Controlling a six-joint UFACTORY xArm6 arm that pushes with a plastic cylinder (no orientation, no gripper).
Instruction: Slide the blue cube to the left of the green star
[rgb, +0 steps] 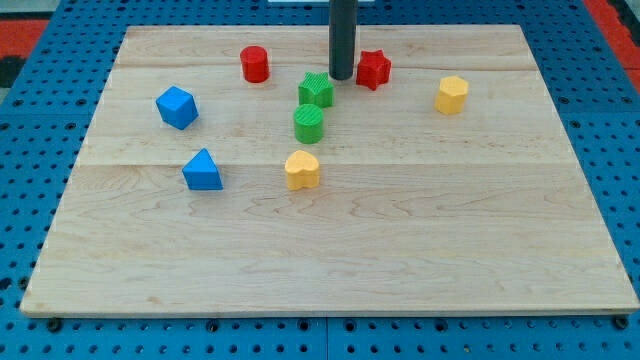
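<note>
The blue cube (177, 107) sits at the board's left, well apart from the other blocks. The green star (316, 90) is near the top centre, with a green cylinder (309, 124) just below it, nearly touching. My tip (341, 76) comes down from the view's top and stands just right of and slightly above the green star, between it and a red star (373, 68). The tip is far to the right of the blue cube.
A red cylinder (255, 64) lies up and left of the green star. A blue triangular block (203, 171) lies below the blue cube. A yellow heart-like block (302, 170) sits at centre. A yellow hexagonal block (451, 95) is at right. The wooden board (400, 250) lies on blue pegboard.
</note>
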